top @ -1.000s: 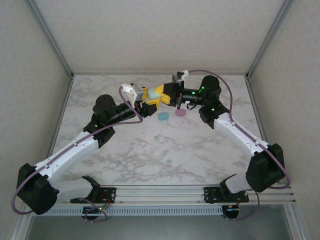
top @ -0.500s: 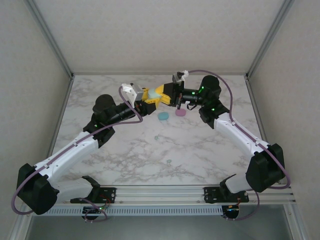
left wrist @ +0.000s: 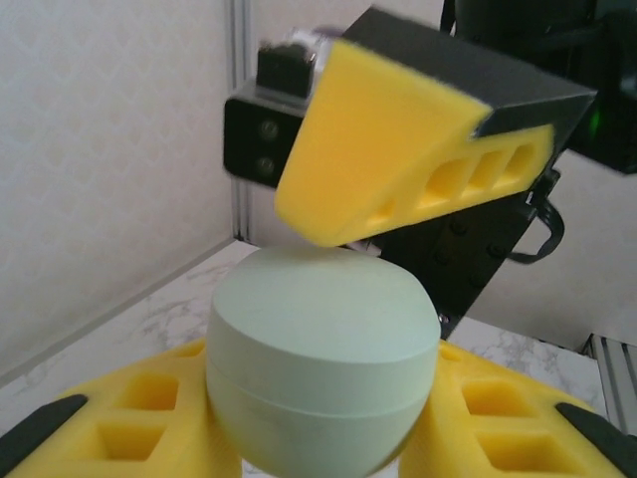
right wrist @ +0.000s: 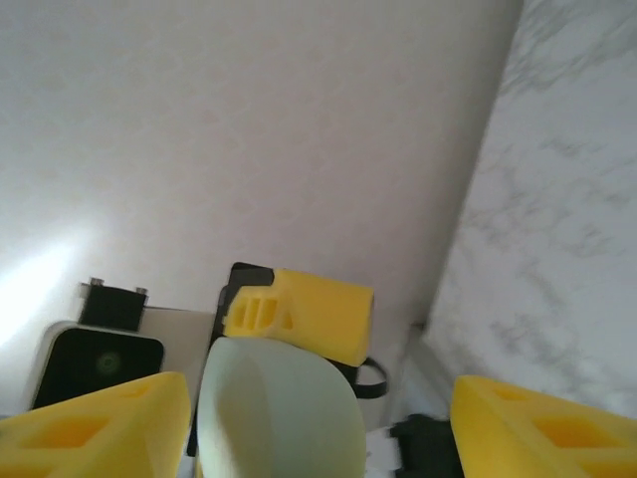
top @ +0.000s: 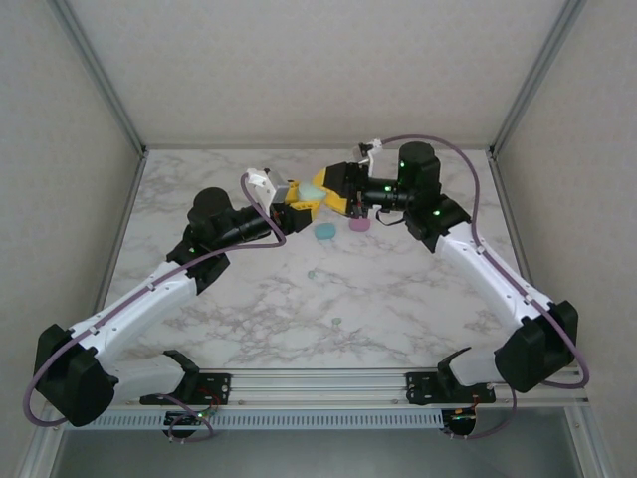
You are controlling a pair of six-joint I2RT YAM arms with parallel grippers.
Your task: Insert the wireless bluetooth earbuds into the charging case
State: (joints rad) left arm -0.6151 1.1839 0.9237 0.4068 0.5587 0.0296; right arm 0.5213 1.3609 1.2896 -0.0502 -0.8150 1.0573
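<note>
My left gripper [top: 304, 199] is shut on a mint green charging case [top: 312, 189], held above the back of the table. In the left wrist view the case [left wrist: 323, 349] sits between my yellow fingers [left wrist: 119, 433] with its lid down and a seam showing. One yellow finger of the right gripper [left wrist: 398, 159] rests just above it. My right gripper [right wrist: 318, 438] is open; the case [right wrist: 279, 408] lies by its left finger, with a gap to the right finger [right wrist: 547, 428]. Two tiny teal earbuds [top: 312, 273] [top: 337, 322] lie on the marble.
A teal case [top: 324, 231] and a pink case [top: 359, 224] lie on the table just in front of the grippers. The back wall and metal frame posts [top: 144, 149] stand close behind. The marble table [top: 418, 299] stretches toward the arm bases.
My right gripper has opened and let go of the mint case, and its arm has turned a little. The left gripper keeps the case and has shifted slightly right.
</note>
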